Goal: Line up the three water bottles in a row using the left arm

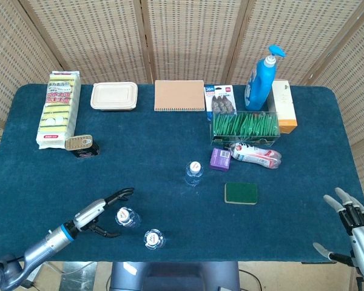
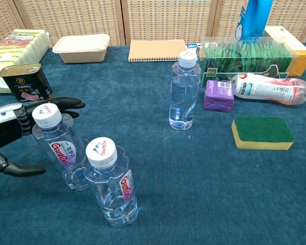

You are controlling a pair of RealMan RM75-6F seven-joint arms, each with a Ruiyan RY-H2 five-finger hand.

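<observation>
Our left hand (image 2: 13,138) sits low at the near left edge of the table, fingers spread apart and holding nothing, cupped around the labelled bottle (image 2: 58,145) with fingers behind it and thumb in front; we cannot tell whether any finger actually touches the plastic. That open cup looks to us like the set-up for a side grasp, so we judge this bottle is the one we mean to shift first. Just beside it, nearer the table edge, stands the second labelled bottle (image 2: 111,184), upright and capped, close enough that a careless squeeze could nudge it. Our right hand (image 1: 359,233) waits at the near right corner, fingers apart and empty, kept out of the way since the job belongs to the other arm. Further in, the third bottle (image 2: 183,92) stands alone near the table's middle, well apart from the pair, so no row exists yet. To its right lie a green sponge (image 2: 262,132), a small purple box (image 2: 219,95) and a blue pump bottle (image 1: 261,76).
</observation>
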